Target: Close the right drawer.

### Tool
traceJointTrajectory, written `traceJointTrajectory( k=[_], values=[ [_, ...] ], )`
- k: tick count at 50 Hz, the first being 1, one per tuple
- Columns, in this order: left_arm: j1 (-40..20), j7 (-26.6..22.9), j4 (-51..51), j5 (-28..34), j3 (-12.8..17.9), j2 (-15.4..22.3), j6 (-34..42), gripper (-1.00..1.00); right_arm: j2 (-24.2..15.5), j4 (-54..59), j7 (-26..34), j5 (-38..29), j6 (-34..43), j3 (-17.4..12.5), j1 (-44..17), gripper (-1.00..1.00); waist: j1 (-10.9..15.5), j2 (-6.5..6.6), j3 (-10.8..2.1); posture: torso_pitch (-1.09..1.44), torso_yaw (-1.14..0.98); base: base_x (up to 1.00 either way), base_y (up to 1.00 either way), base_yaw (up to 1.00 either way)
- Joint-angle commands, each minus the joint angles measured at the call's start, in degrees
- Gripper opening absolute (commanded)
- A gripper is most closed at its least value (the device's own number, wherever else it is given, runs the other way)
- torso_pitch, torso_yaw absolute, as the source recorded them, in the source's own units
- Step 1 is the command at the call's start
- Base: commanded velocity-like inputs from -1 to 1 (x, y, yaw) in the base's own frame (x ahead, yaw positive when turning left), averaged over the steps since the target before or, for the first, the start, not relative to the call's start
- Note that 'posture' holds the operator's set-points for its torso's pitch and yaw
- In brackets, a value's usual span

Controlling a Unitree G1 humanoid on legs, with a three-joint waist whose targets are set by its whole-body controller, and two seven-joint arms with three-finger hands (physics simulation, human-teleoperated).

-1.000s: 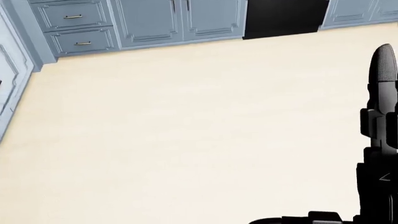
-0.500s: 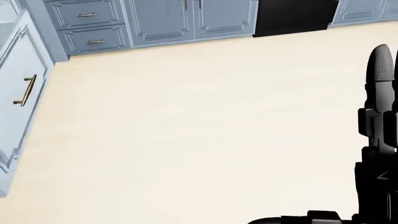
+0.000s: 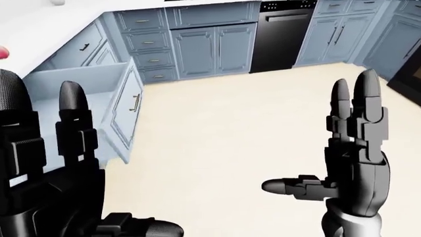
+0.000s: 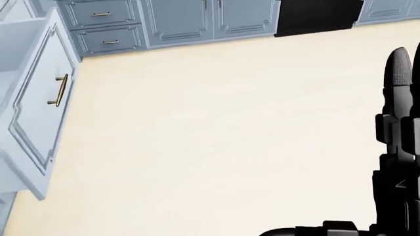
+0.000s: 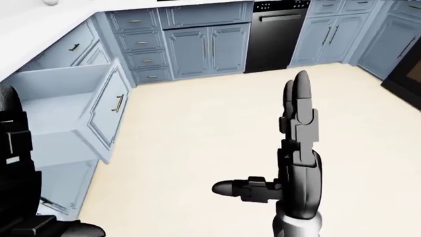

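The right drawer (image 5: 62, 106) stands pulled far out of the blue cabinet run on the left of the right-eye view, its inside bare. Its front panel (image 4: 39, 98) carries a brass handle (image 4: 59, 91). My left hand (image 3: 79, 153) is raised at the lower left of the left-eye view, fingers upright and open, just below and in front of the drawer, not touching it. My right hand (image 5: 263, 138) is held up open over the floor, thumb pointing left, well to the right of the drawer.
Blue cabinets (image 3: 213, 47) and a black dishwasher (image 3: 284, 34) line the top of the eye views. A dark oven (image 3: 409, 74) shows at the right edge. A white counter (image 3: 46, 27) tops the left run. Cream floor (image 4: 216, 128) spreads between.
The whole head view has shifted right as the camera turned left: the open drawer's front and handle came into view from the left. My right hand kept its place in the view.
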Motion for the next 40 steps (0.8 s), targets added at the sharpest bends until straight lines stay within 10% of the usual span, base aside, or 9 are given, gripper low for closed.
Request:
traceJointTrajectory(
  k=[1,3,14,17,18,26,30,31,40],
  values=[
    [-0.2,0.8,-1.3,-0.1,0.6,0.7,-1.1,1.0,0.2,-2.0,0.0,-0.2,-1.2,0.5,-0.2,1.0,0.1,0.05,-0.35,0.0,0.0,0.0,0.26,0.0],
    [-0.2,0.8,-1.3,-0.1,0.6,0.6,-1.0,1.0,0.1,-2.0,0.1,0.0,-0.7,0.4,-0.5,1.0,0.2,4.03,-1.58,0.0,0.0,0.0,0.25,0.0],
    [-0.1,0.1,-1.3,-0.1,0.7,-0.1,-0.8,1.0,0.2,-2.0,0.3,0.2,-0.7,0.4,-0.5,1.0,0.6,-1.94,-0.41,0.0,0.0,0.0,0.25,0.0],
    [0.1,-0.7,-1.3,0.1,0.8,-0.8,-0.9,1.0,0.2,-1.8,0.2,0.0,-0.8,0.4,-0.5,1.0,0.4,-5.63,-1.34,0.0,0.0,0.0,0.25,0.0],
    [0.1,-0.8,-1.3,0.1,0.9,-1.0,-0.8,1.0,0.2,-1.7,0.1,-0.1,-1.0,0.5,-0.3,1.0,-0.4,-3.2,-0.73,0.0,0.0,0.0,0.26,0.0],
    [0.3,-0.9,-1.3,0.2,0.7,-1.0,-1.0,1.0,0.0,-0.7,-0.1,-0.2,-0.7,0.3,-1.5,1.0,0.2,-1.35,-0.24,0.0,0.0,0.0,0.25,0.0],
    [0.3,-0.7,-1.3,0.3,0.6,-0.9,-1.0,1.0,0.0,-0.6,-0.1,-0.3,-0.9,0.4,-1.3,1.0,0.6,5.6,-2.06,0.0,0.0,0.0,0.25,0.0],
    [0.3,-0.7,-1.3,0.3,0.5,-0.9,-1.0,1.0,0.0,-0.5,-0.2,-0.3,-0.9,0.4,-1.3,1.0,1.0,1.97,-0.62,0.0,0.0,0.0,0.24,0.0],
    [0.1,-0.1,-1.3,0.2,0.5,-0.3,-1.0,1.0,0.1,-0.8,-0.2,-0.4,-1.4,0.5,-0.5,1.0,0.6,-1.58,-0.39,0.0,0.0,0.0,0.25,0.0]
  ],
)
